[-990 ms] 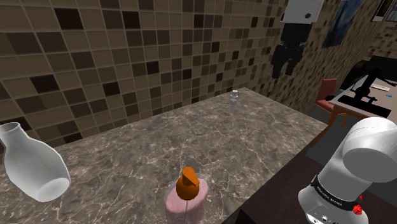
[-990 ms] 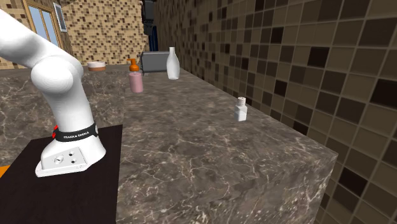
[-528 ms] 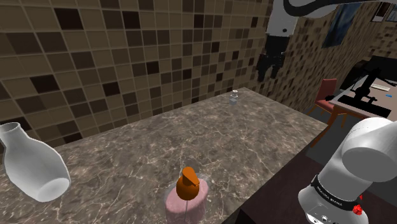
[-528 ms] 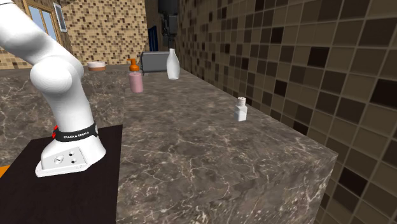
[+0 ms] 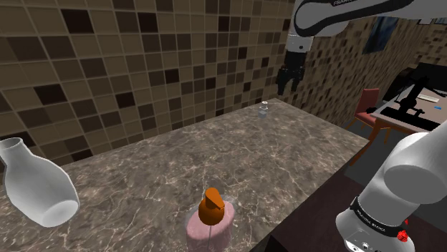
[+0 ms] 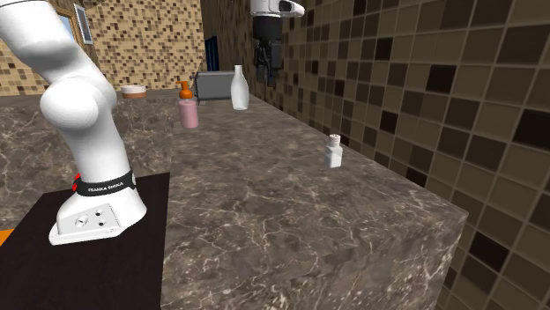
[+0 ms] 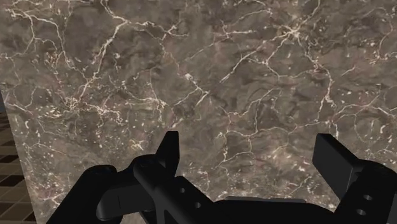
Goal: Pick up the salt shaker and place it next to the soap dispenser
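Since the earlier frames the gripper (image 5: pixel 289 77) has been sliding leftward across the top of the shoulder view and is now hanging above and slightly right of the salt shaker (image 5: pixel 264 109). Its fingers are standing spread apart, clasping nothing, over the brown marble countertop (image 7: pixel 242 70). The small pale shaker is standing upright right of centre, near the tiled wall (image 5: pixel 129 64), well apart from the pink, orange-pumped soap dispenser (image 5: pixel 210 218) at the bottom edge.

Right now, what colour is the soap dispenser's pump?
Orange pump on the pink soap dispenser; shoulder view.
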Action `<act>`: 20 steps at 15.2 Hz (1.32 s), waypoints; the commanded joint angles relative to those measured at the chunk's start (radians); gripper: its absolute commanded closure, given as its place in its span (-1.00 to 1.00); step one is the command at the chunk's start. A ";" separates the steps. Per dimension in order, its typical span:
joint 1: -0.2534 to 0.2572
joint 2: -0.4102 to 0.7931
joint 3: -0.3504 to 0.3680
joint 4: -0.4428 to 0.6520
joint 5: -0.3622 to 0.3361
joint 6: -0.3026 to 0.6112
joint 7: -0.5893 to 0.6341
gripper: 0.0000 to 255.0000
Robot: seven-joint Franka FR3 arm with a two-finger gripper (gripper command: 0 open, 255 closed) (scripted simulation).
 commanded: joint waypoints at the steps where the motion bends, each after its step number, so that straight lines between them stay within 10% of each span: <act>1: -0.004 0.073 -0.015 0.032 0.001 0.045 -0.021 -1.00; 20: -0.073 0.655 -0.078 0.445 0.092 0.225 -0.194 -1.00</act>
